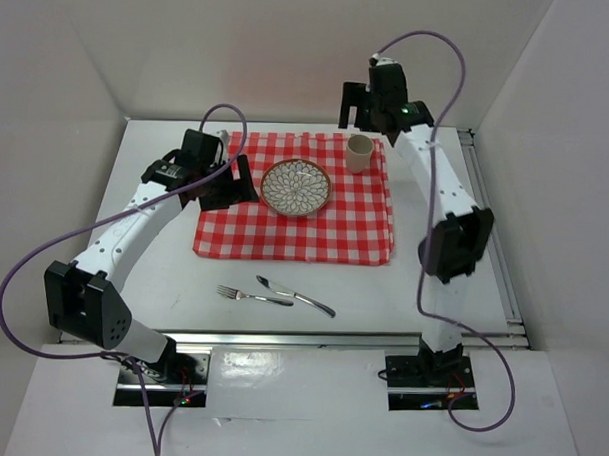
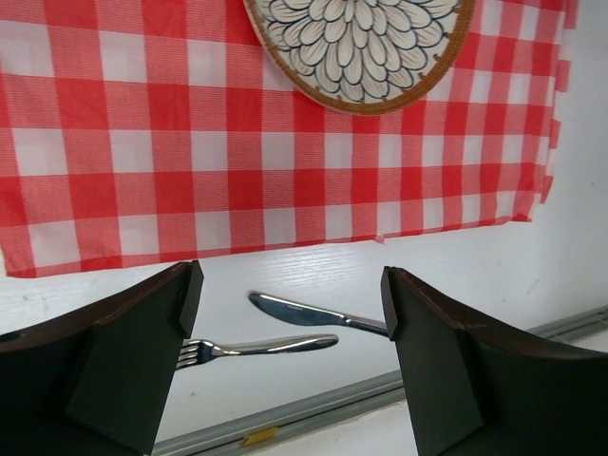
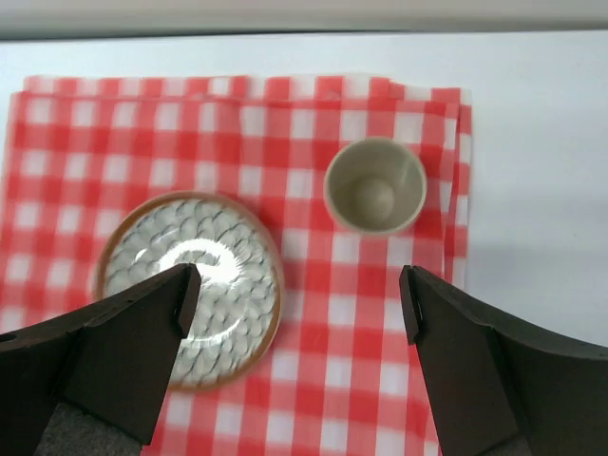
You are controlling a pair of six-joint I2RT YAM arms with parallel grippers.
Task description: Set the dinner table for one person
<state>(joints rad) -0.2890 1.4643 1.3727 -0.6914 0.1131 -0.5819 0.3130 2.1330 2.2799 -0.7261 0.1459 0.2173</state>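
The white dinner table (image 1: 153, 273) carries a red-and-white checked cloth (image 1: 294, 228). A patterned plate (image 1: 296, 187) lies on the cloth and a beige cup (image 1: 359, 153) stands upright at its far right corner. On the bare table near the front lie a fork (image 1: 247, 295) and a knife (image 1: 297, 296), side by side. My left gripper (image 1: 236, 184) hovers open over the cloth's left edge; its view shows the knife (image 2: 304, 312) and fork (image 2: 256, 349) beyond its fingertips. My right gripper (image 3: 299, 290) is open and empty above the cloth, with the cup (image 3: 374, 185) and plate (image 3: 190, 285) below it.
A silver rail (image 1: 311, 338) runs along the table's near edge and another down the right side (image 1: 494, 245). White walls enclose the left, back and right. Purple cables (image 1: 43, 269) loop from both arms.
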